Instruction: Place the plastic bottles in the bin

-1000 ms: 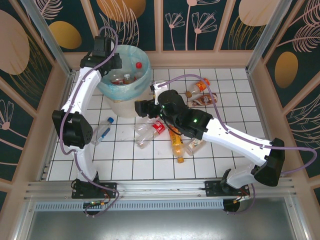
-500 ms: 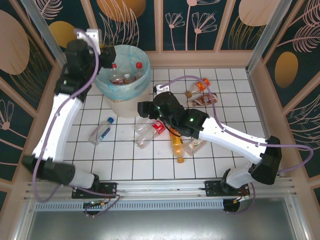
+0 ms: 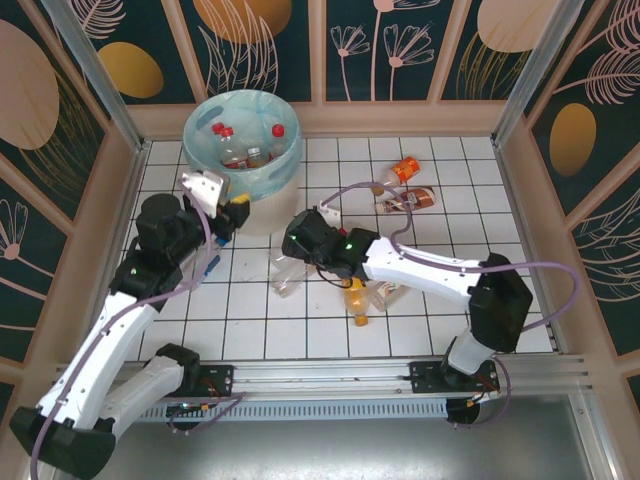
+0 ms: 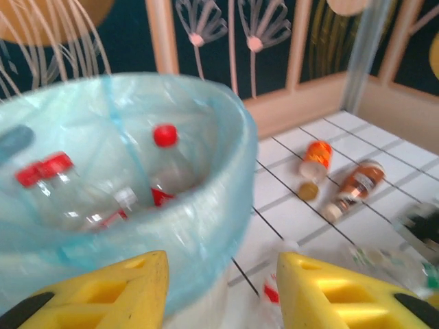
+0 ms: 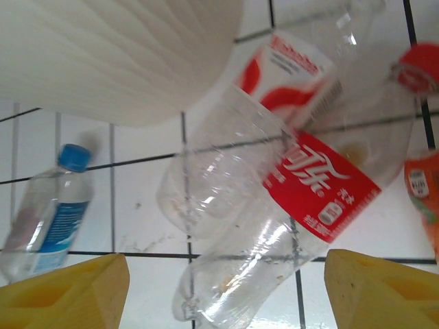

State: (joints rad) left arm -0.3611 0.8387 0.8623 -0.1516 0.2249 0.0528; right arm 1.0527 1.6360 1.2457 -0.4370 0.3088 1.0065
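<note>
On the white-tiled desk (image 3: 290, 330), seven plastic bottles lie loose. Nearest are an orange bottle (image 3: 355, 300) and a clear bottle (image 3: 387, 293) just beside it. A little farther lie two clear red-labelled bottles (image 5: 302, 185), crossed and touching, and to their left a blue-capped bottle (image 5: 48, 212), well apart from them. Far right lie an orange-labelled bottle (image 3: 405, 170) with a brownish cap and a brown bottle (image 3: 412, 200).

The one bin (image 3: 262, 208) stands at the far left corner, close to the wooden rail. At least four bottles are inside, one of them a red-capped bottle (image 4: 164, 137). The near row of tiles and the right side of the desk are bare, and posts stand at the corners.

The right hand (image 5: 226, 295) hangs over the crossed pair with its fingers spread wide and nothing clasped. Whether it touches them I cannot tell. The left hand (image 4: 219, 291) is just beside the bin's near wall, about level with the rim, partly spread and empty.
</note>
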